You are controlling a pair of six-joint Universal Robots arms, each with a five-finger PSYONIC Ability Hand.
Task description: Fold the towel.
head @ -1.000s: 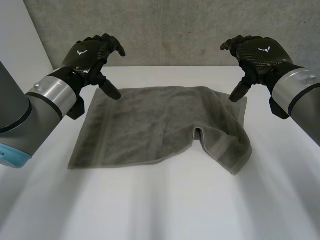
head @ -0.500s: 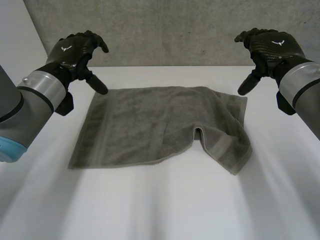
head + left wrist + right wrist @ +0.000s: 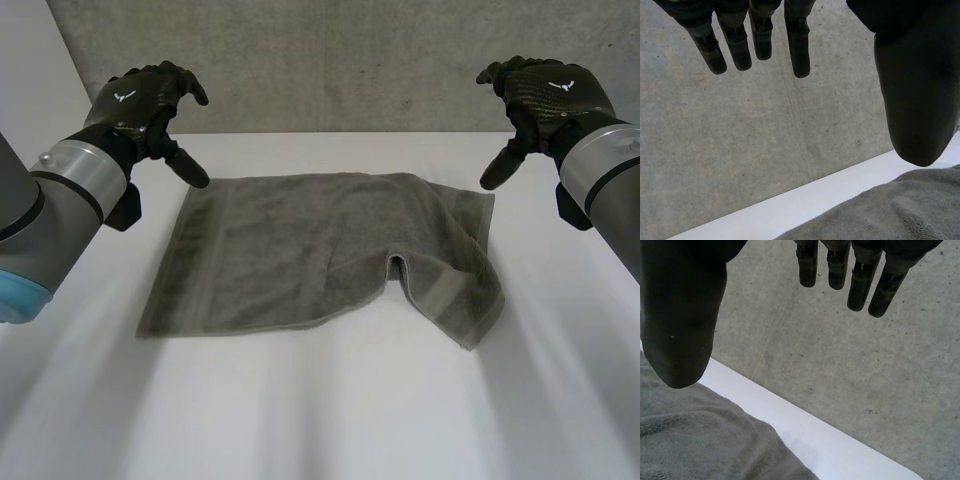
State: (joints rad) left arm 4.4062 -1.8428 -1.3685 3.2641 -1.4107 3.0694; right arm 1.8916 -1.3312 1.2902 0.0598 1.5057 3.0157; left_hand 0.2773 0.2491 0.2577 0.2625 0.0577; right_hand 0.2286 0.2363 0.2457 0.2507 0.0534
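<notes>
**Task status.** The towel [image 3: 300, 250] lies at the centre of the white table [image 3: 320, 430], spread out and not yet a neat packet. From 3 to 5 o'clock it appears to be doubled over: a flap with a hem band runs diagonally to the 4 o'clock corner, and a small raised pleat stands where that flap meets the flat part. Whether this counts as a first fold cannot be told; if it does, it is uneven. The remaining outline is roughly rectangular. Judged from this, most of the folding is left to do.

**Hand state.**
- The left hand [image 3: 140, 100] hangs in the air at 10 o'clock from the towel, above and just outside the far corner. Its fingers [image 3: 797, 45] are straight and spread, the thumb well apart from them, with nothing held.
- The right hand [image 3: 540, 95] hangs at 2 o'clock, above and just outside the opposite far corner. Its fingers [image 3: 837, 265] are likewise extended, the thumb clear of them, with nothing held.
- Neither hand touches the cloth.

**Materials.**
- Towel: grey terry, matte looped pile, limp and soft. A flatter woven hem band runs along the 9 o'clock edge.
- Table: smooth, hard, white.
- Wall [image 3: 340, 60] at 12 o'clock: mottled grey, like concrete.
- Hands: black, slightly glossy shells.
</notes>
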